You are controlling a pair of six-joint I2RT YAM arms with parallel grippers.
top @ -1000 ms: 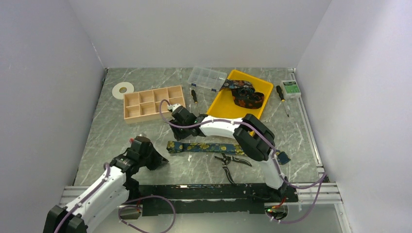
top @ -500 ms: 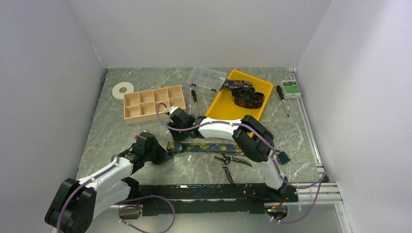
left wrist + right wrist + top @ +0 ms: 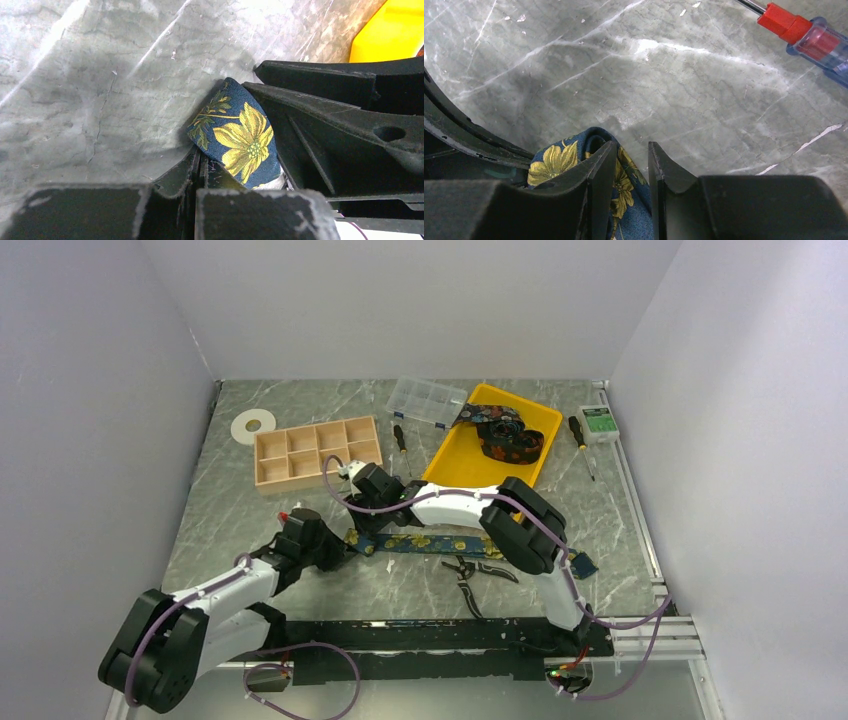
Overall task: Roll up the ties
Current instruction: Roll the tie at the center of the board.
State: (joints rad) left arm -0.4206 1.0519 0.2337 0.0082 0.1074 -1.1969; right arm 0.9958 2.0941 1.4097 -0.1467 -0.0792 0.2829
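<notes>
We see the flat tie (image 3: 425, 542) lying as a strip across the middle of the grey marble worktop (image 3: 215, 500), running left to right, with the black-handled pliers (image 3: 470, 570) just beside its near edge. Both arms meet at its left end. The right arm (image 3: 450, 502) reaches across from the right, and its wrist view shows its jaws narrow, with the folded end of the tie (image 3: 554, 162) curling up over one finger (image 3: 599, 170) and blue fabric filling the lower part of the gap, but they are still part open and not gripping the tie. The left arm (image 3: 230, 585) comes in low from the left. In its wrist view its two fingers (image 3: 75, 210) are drawn together to a thin slit, and the tie's tip, with its yellow flower (image 3: 235, 137), rests against their ends. We cannot tell whether any cloth is caught there. The right arm's black fingers press on the tie from the other side in that view. A second tie (image 3: 505, 435) sits in a loose bundle in the far part of the yellow tray (image 3: 455, 460). A wooden compartment box (image 3: 315, 452), a clear organiser (image 3: 427, 400) and a white tape roll (image 3: 253, 425) lie well apart at the back, and a screwdriver (image 3: 809, 35) lies near the right arm's jaws.
</notes>
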